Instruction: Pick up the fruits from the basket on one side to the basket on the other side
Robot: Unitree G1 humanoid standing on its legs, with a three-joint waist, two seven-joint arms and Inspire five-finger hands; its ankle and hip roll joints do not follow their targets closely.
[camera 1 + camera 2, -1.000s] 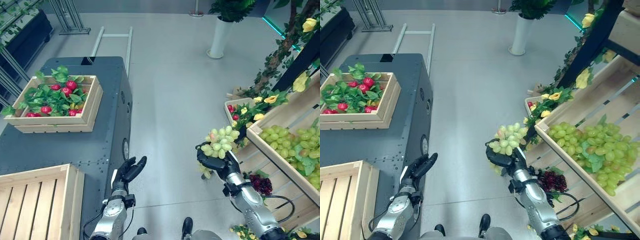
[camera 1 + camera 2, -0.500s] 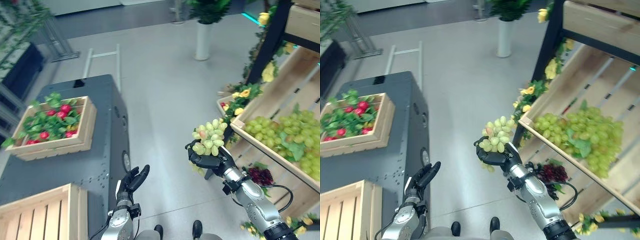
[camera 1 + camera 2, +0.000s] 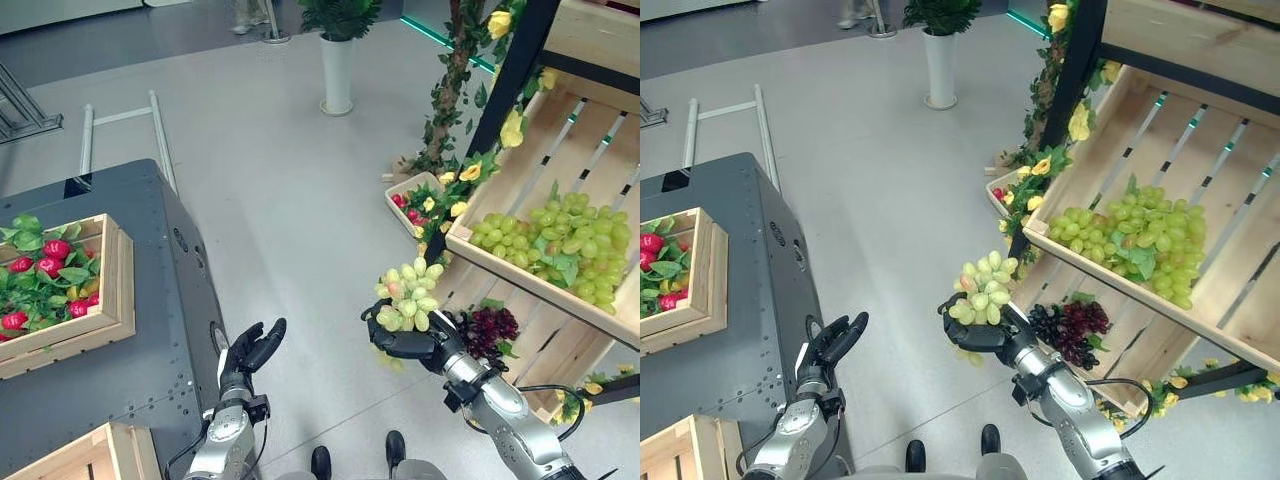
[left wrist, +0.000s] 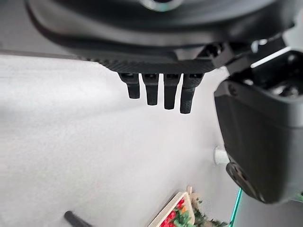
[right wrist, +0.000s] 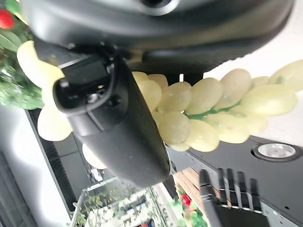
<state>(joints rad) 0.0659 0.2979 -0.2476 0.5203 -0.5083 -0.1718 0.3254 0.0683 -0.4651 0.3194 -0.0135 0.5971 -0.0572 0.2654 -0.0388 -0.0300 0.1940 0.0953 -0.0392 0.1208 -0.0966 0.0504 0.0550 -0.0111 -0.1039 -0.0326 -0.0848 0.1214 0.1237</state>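
Grey floor (image 3: 290,200) w/ potted plant (image 3: 336,45) at back, dark counter (image 3: 120,350) on left, slanted wooden shelf (image 3: 560,190) on right. Right hand (image 3: 405,343) up over floor between counter and shelf, fingers curled under green grape bunch (image 3: 405,296), clamped on it. More green grapes (image 3: 555,240) lying in shelf crate, dark grapes (image 3: 485,328) on level below. Crate of red fruit (image 3: 55,290) w/ leaves on counter. Left hand (image 3: 250,350) near counter edge, fingers straight and apart, holding nothing.
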